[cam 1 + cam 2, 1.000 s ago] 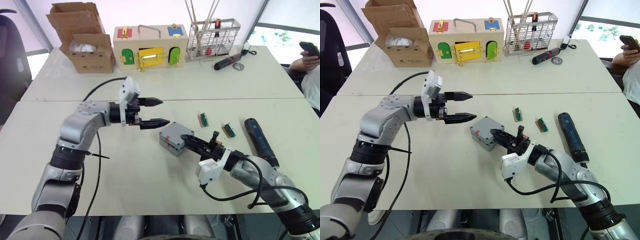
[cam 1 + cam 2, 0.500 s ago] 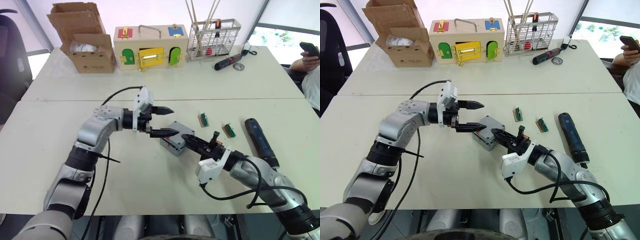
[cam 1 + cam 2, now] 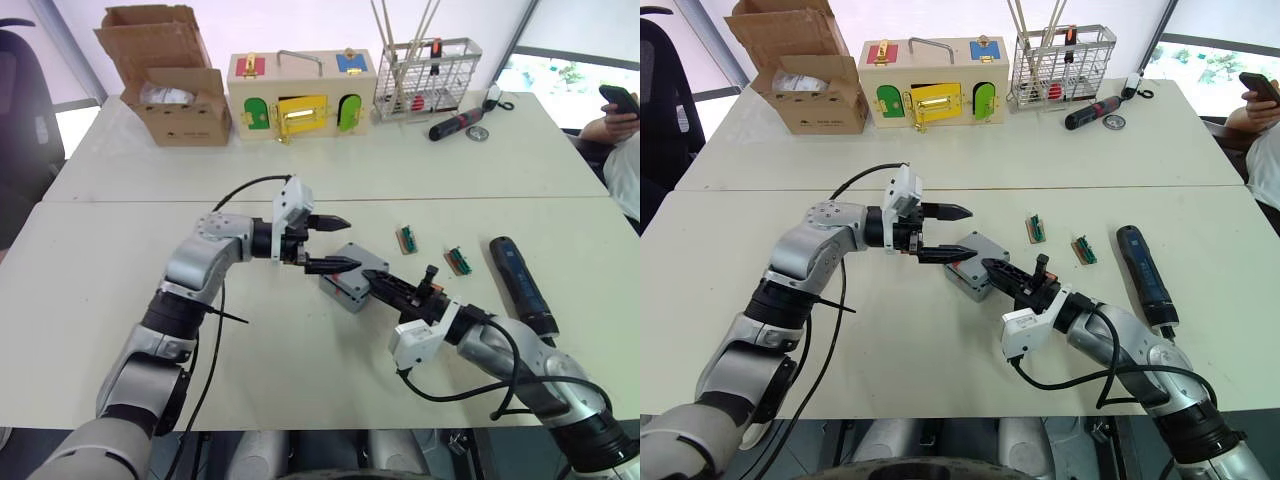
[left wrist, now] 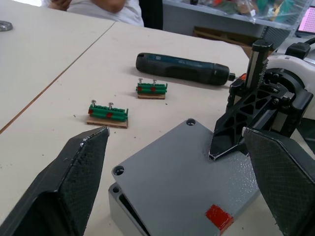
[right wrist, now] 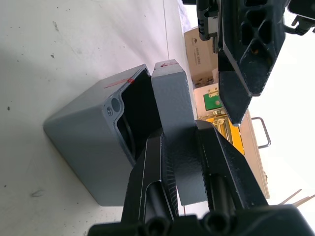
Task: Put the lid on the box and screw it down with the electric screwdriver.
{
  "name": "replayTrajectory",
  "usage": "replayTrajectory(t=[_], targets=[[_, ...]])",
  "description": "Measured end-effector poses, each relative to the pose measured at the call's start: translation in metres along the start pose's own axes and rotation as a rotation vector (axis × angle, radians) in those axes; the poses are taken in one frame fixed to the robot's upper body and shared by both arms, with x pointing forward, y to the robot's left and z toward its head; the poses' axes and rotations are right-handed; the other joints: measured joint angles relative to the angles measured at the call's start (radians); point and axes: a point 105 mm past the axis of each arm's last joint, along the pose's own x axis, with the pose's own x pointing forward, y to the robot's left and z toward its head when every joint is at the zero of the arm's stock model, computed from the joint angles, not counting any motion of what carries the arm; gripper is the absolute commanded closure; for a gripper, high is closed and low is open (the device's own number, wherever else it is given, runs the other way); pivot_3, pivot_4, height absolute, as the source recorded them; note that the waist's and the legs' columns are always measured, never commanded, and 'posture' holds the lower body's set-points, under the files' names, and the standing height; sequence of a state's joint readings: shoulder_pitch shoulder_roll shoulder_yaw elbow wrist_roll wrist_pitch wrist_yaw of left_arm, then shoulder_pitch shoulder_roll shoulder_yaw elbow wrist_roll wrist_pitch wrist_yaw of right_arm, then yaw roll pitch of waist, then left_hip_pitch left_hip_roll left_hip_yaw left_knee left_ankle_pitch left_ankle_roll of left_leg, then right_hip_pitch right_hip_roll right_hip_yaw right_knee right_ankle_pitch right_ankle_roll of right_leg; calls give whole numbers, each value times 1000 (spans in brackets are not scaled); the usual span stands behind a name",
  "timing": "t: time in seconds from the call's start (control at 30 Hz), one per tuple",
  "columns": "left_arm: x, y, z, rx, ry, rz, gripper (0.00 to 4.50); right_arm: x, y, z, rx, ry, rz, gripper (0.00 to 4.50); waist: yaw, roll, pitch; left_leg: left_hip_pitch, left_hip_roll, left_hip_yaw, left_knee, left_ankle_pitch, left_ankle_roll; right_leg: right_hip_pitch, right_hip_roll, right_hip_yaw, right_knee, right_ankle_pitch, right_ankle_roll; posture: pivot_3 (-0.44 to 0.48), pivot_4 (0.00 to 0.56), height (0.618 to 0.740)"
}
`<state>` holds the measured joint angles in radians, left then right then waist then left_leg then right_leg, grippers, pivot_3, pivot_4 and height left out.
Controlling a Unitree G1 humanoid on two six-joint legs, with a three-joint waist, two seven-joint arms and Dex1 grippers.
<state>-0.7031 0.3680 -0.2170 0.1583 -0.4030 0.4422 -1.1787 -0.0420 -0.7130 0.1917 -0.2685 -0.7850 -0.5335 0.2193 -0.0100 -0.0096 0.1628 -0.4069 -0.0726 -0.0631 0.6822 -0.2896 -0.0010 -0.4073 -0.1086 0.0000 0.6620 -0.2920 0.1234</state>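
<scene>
Our left gripper (image 3: 333, 243) hangs with fingers apart just over the lid (image 4: 187, 172), whose near edge our right gripper (image 3: 1011, 276) already pinches. Two green terminal blocks (image 3: 432, 250) lie to the right of the box. We see bare table (image 3: 270, 340) left of the box (image 5: 83, 147).

No legible words, brand names or numbers can be made out. Only an unlettered small red mark (image 4: 219, 217) is seen on the grey plastic lid (image 4: 187, 172), and faint print on the brown cardboard box (image 3: 815, 95) cannot be read.
</scene>
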Motion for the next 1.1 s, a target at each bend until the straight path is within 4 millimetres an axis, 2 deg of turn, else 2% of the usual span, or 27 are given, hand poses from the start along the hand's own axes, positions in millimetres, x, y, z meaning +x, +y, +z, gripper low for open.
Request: replayTrajectory(t=[0.17, 0.2, 0.63, 1.1], targets=[[2, -3, 1, 17, -3, -25, 4244, -1, 1, 1, -8, 2, -2, 4344, -1, 0, 0, 0, 0, 0, 0, 0, 0, 0, 0, 0, 0, 0, 0, 0, 150, 740], [2, -3, 0, 19, 2, -25, 4423, -1, 1, 1, -9, 3, -2, 4344, -1, 0, 0, 0, 0, 0, 0, 0, 0, 0, 0, 0, 0, 0, 0, 0, 150, 740], [6, -3, -24, 27, 78, -26, 4423, 0, 3, 4, -15, -15, -8, 4344, 0, 0, 0, 0, 0, 0, 0, 0, 0, 0, 0, 0, 0, 0, 0, 0, 150, 740], [10, -3, -24, 55, 75, -27, 4423, 2, 4, 4, -10, -10, -11, 4344, -1, 0, -1, 1, 0, 0, 0, 0, 0, 1, 0, 0, 0, 0, 0, 0, 150, 740]])
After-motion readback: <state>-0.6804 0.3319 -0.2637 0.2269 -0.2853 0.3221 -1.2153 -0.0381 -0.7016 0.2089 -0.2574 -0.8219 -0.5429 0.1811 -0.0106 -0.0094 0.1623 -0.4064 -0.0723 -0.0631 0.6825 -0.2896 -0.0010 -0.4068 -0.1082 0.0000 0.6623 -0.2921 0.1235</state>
